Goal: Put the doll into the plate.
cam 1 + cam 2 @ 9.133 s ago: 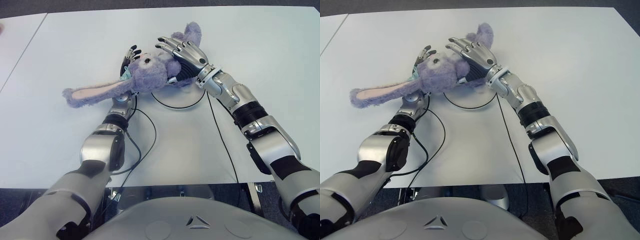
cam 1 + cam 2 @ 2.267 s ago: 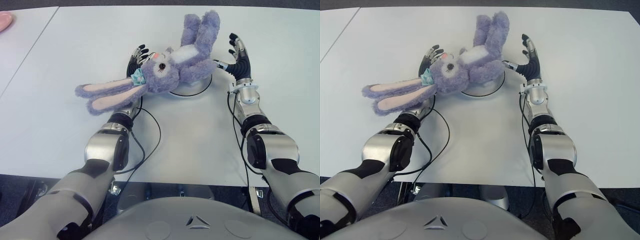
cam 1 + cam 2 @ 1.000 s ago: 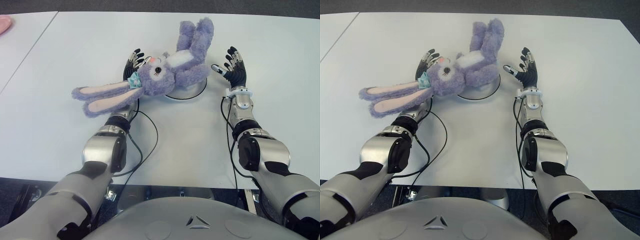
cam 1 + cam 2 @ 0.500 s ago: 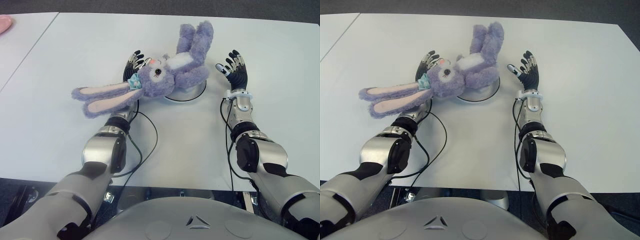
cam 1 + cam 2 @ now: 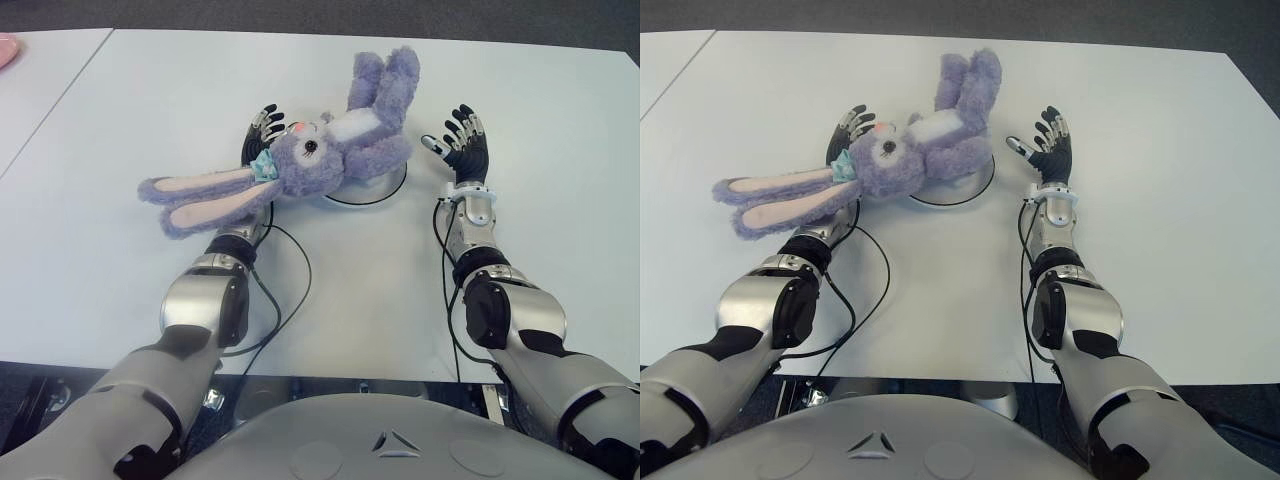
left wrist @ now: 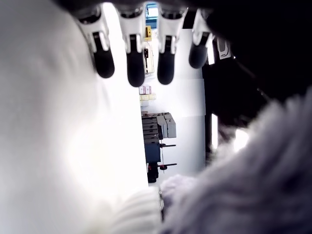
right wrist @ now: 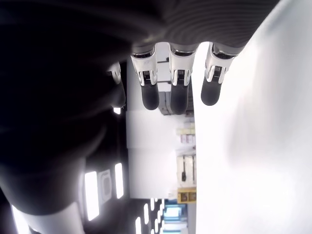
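between both robot hands: doll on plate.

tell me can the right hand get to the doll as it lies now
Probably yes. The right hand is open beside the doll, on its right, with only bare table between them. The doll lies across the plate, its head over the left hand.

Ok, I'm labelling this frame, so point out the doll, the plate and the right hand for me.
doll [image 5: 318, 160]: left eye view, on its purple head.
plate [image 5: 385, 187]: left eye view, on the rim showing beside the doll's body.
right hand [image 5: 466, 153]: left eye view, on the dark palm, fingers spread.
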Tool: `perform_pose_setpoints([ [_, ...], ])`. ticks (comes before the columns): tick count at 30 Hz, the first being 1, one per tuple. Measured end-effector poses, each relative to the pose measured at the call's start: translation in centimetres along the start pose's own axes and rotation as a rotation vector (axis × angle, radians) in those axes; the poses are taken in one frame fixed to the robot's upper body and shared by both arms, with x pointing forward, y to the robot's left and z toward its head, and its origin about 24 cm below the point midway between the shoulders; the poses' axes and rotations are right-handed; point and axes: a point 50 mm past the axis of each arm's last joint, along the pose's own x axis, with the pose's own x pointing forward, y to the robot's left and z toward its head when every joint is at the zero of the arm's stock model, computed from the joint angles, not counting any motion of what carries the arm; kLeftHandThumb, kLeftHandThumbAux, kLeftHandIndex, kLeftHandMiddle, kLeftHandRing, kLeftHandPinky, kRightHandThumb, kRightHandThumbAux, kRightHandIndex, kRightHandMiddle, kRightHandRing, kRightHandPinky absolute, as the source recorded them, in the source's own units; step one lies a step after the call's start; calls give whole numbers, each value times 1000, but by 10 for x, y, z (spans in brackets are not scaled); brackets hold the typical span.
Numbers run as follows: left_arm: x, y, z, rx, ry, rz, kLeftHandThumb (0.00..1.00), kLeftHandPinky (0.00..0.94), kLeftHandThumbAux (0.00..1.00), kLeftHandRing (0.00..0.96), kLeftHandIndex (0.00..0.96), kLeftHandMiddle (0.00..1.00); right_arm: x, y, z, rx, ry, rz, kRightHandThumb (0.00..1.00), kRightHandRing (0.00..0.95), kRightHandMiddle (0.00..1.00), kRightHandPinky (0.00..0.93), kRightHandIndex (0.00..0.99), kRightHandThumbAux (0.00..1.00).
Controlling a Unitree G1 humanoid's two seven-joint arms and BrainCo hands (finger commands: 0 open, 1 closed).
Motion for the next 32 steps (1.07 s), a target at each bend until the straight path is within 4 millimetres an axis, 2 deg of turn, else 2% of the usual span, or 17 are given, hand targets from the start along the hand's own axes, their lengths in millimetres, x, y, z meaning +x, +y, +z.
perform_pose_setpoints([
  [17, -2, 7, -2, 9, -2, 16, 0, 175, 622, 168, 117, 164, -5, 12, -3, -39, -14, -6, 0, 140, 127, 181, 96, 940],
  [32, -2, 8, -1, 11, -20, 17, 0, 180, 606, 176, 121, 172, -5, 16, -2, -83, -24, -35, 0, 170, 164, 210, 123, 975],
])
